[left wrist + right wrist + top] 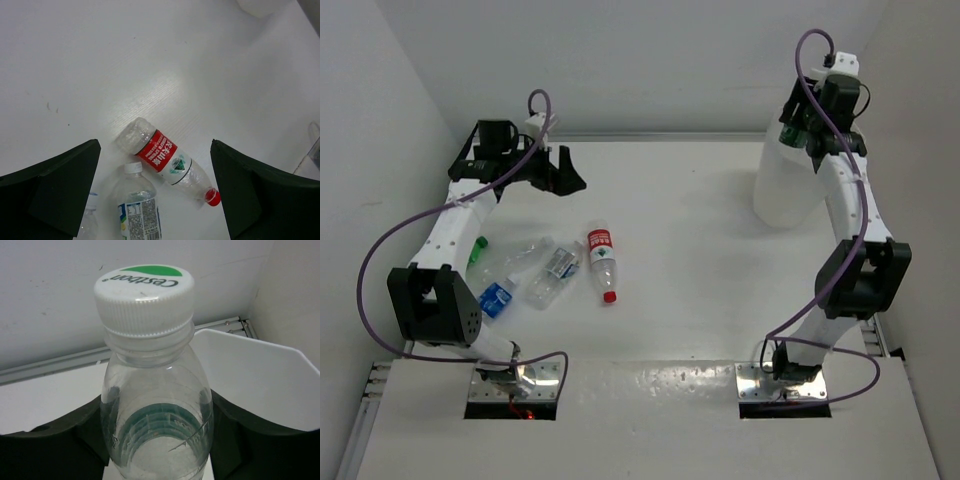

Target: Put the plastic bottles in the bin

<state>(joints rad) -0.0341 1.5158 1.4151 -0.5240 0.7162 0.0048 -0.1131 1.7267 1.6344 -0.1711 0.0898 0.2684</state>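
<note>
Right wrist view: the right gripper clamps a clear white-capped plastic bottle, long axis across the fingers, beside the translucent white bin just ahead-right, while the left gripper hangs wide open.

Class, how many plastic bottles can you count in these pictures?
6. Five lie by the left arm: red-label, grey-label, blue-label, a clear one, and a green one partly under the arm. The sixth is in the right gripper at the bin. Others may be hidden.

Right gripper holds a green-labelled bottle above the bin — other bottles lie beside the left arm.
</note>
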